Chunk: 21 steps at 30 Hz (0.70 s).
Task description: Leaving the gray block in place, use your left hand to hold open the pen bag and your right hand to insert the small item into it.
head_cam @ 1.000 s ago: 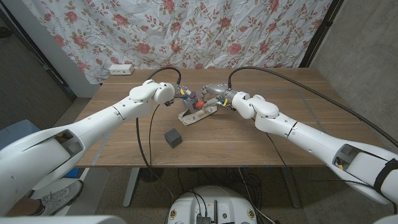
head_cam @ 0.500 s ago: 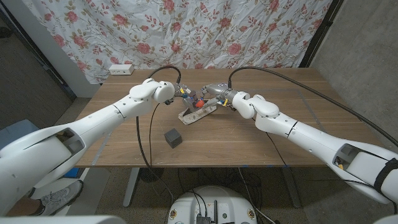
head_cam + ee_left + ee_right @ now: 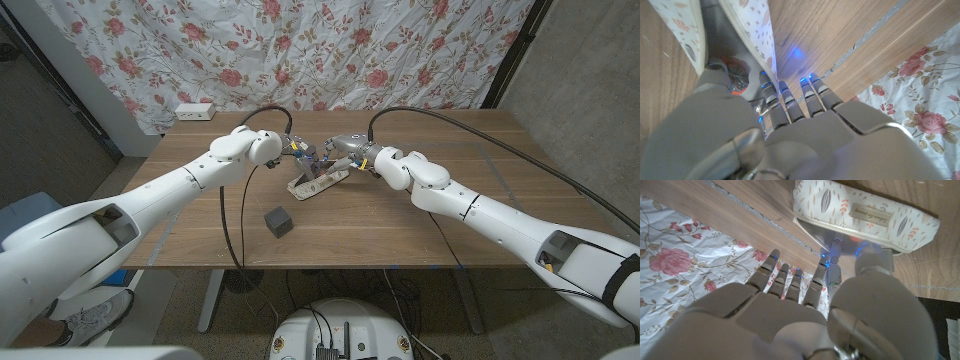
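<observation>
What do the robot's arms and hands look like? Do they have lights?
Both arms are smooth white shells with black cables looping off them. The left hand and right hand are grey metal, with segmented fingers and tiny blue lights glowing at the tips.

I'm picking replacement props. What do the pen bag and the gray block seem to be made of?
Pen bag: probably printed fabric, cream with a leaf pattern, matte, a soft sagging shape and a sewn label. Gray block: matte dark gray cube; foam or plastic, too small to tell.
</observation>
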Each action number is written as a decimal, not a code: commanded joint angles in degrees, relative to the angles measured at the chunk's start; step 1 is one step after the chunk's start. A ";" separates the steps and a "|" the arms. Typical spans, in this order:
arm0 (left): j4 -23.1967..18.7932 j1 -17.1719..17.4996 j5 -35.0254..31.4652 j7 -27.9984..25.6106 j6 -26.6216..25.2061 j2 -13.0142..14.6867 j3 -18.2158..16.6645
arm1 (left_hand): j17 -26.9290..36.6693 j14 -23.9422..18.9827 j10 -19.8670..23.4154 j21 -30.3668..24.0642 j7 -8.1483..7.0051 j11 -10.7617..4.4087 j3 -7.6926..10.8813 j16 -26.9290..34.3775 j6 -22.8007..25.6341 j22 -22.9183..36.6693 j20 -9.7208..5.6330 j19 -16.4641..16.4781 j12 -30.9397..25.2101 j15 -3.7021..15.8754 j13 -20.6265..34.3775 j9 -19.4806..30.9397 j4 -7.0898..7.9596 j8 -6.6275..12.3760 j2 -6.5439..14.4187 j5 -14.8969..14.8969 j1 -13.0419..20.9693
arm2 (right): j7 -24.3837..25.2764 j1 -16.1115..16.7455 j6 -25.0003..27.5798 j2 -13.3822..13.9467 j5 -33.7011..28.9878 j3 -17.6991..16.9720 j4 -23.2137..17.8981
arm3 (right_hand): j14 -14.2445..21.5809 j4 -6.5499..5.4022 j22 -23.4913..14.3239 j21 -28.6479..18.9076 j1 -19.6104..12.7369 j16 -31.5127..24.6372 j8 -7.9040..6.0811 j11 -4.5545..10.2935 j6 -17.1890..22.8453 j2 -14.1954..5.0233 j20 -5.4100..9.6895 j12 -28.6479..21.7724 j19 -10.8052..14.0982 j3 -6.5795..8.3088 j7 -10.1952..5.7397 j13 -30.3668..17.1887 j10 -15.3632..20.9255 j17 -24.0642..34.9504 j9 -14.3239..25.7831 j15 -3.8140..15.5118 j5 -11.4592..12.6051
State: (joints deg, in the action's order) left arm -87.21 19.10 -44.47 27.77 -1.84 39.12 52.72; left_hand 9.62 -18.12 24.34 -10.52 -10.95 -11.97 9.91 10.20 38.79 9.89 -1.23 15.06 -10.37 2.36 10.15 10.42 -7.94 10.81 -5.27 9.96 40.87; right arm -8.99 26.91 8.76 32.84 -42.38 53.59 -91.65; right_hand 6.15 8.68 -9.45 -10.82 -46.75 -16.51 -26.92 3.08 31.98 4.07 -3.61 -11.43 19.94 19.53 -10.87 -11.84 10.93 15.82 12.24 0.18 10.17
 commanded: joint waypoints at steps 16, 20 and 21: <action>0.29 -0.28 0.10 -0.37 0.18 0.03 0.28 | 0.06 0.08 0.08 -0.39 0.03 0.00 0.31 0.12 -0.11 -0.02 0.11 -0.07 -0.28 6.64 0.07 0.08 -0.22 0.32 0.69 0.18 0.01 | -1.38 0.03 -0.61 1.87 1.07 -1.12 -1.83 | -0.68 -0.22 -0.35 0.07 1.74 0.58 1.39 -0.32 -2.87 0.97 -0.52 0.37 -0.74 -1.01 0.42 -0.29 -1.83 0.19 -0.13 -1.12 0.60; 0.26 -0.29 0.11 -0.34 0.25 0.11 0.25 | 0.06 0.07 0.08 -0.39 0.06 0.00 0.34 0.12 -0.05 -0.02 0.11 -0.08 -0.28 6.61 0.07 0.08 -0.24 0.35 0.71 0.18 0.02 | -1.60 0.08 -0.36 2.27 0.54 -1.32 -2.33 | -0.77 -0.34 -0.36 0.06 1.97 0.61 1.50 -0.37 -3.05 0.93 -0.53 0.33 -0.76 -1.08 0.55 -0.30 -1.84 0.21 -0.13 -1.10 0.64; 0.22 -0.33 -0.04 -0.29 0.25 0.13 0.32 | 0.06 0.07 0.08 -0.38 0.07 -0.01 0.34 0.12 -0.04 -0.02 0.11 -0.08 -0.28 6.63 0.07 0.08 -0.24 0.36 0.71 0.18 0.03 | -1.68 0.11 -0.42 2.40 0.58 -1.42 -2.45 | -0.77 -0.40 -0.36 0.06 2.08 0.61 1.54 -0.39 -3.10 0.87 -0.55 0.31 -0.78 -1.10 0.56 -0.30 -1.82 0.23 -0.14 -1.13 0.65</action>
State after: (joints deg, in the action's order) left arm -86.99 18.88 -44.33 27.55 -1.75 39.09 52.97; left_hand 9.62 -18.12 24.34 -10.52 -10.95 -11.97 9.91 10.20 38.79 9.90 -1.24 15.06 -10.37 2.36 10.15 10.42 -7.94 10.81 -5.27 9.96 40.87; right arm -10.14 26.91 8.50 34.17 -41.46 52.79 -92.92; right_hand 5.43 8.37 -9.44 -10.82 -45.15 -16.10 -25.61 2.67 29.06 4.89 -4.22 -11.21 19.31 18.73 -10.39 -11.85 9.29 15.82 11.98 -0.53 10.41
